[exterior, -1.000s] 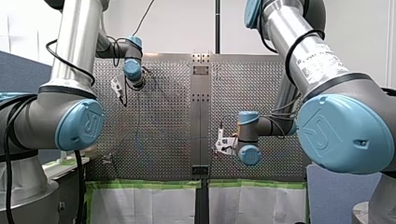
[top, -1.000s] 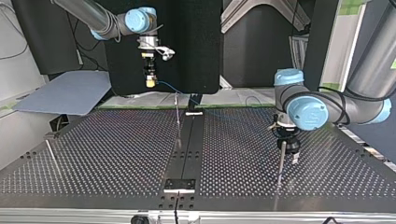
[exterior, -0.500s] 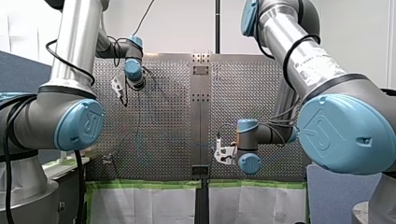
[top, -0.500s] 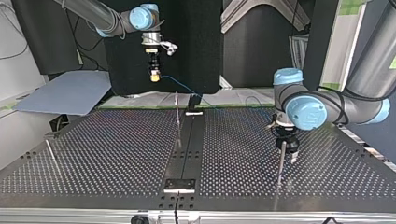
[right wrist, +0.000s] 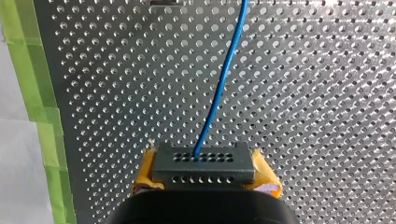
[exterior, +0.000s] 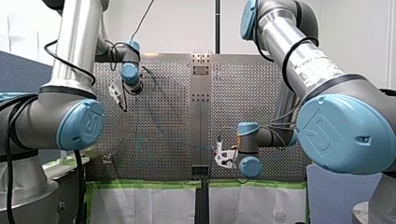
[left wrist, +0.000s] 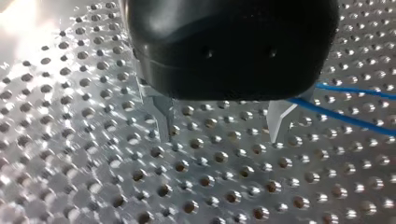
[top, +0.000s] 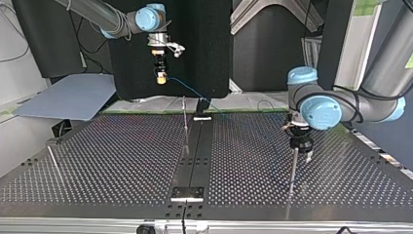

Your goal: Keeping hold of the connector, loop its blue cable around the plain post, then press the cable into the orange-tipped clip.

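Observation:
My right gripper (right wrist: 204, 173) is shut with its yellow pads on a dark grey connector (right wrist: 204, 163). The blue cable (right wrist: 219, 93) leaves the connector and runs away over the perforated plate. In the top view my right gripper (top: 159, 77) hangs high over the table's far edge, and the cable (top: 187, 90) slopes down from it toward a black fixture (top: 201, 105). A thin plain post (top: 184, 124) stands beside that fixture. My left gripper (left wrist: 219, 126) is open just above the plate; the cable (left wrist: 345, 119) passes outside one metal finger. I cannot make out an orange-tipped clip.
Directly under my left gripper (top: 301, 152) stands another thin rod (top: 292, 170), and a third one (top: 53, 161) leans at the top view's left. A dark centre strip (top: 195, 156) with a small bracket (top: 187, 193) divides the plate. Green tape (right wrist: 44, 116) lines the far edge.
My right gripper rose with the connector and shifted toward the top view's right. My left gripper edged slightly away from the top view's camera, still open.

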Controlling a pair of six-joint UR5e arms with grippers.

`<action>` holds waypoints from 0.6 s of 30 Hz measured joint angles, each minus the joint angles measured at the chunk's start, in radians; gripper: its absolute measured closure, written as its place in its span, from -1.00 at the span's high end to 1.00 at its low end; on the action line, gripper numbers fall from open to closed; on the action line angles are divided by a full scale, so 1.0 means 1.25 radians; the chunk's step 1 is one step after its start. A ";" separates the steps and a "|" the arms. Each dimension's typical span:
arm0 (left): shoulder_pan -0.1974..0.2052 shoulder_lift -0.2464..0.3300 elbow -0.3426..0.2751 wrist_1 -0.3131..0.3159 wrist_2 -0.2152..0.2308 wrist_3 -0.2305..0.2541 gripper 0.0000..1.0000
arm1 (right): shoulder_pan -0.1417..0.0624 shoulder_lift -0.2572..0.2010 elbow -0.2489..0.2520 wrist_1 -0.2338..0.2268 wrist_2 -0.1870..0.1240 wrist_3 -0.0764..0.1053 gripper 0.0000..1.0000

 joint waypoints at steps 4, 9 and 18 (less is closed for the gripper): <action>0.010 0.006 -0.030 0.030 0.030 -0.031 0.96 | 0.001 0.000 0.000 0.000 0.000 0.000 -1.00; 0.015 0.013 -0.065 0.065 0.065 -0.066 0.96 | 0.003 0.000 0.000 -0.001 0.000 0.000 -1.00; 0.023 0.037 -0.112 0.138 0.138 -0.139 0.96 | 0.003 0.000 0.000 0.000 0.000 0.000 -1.00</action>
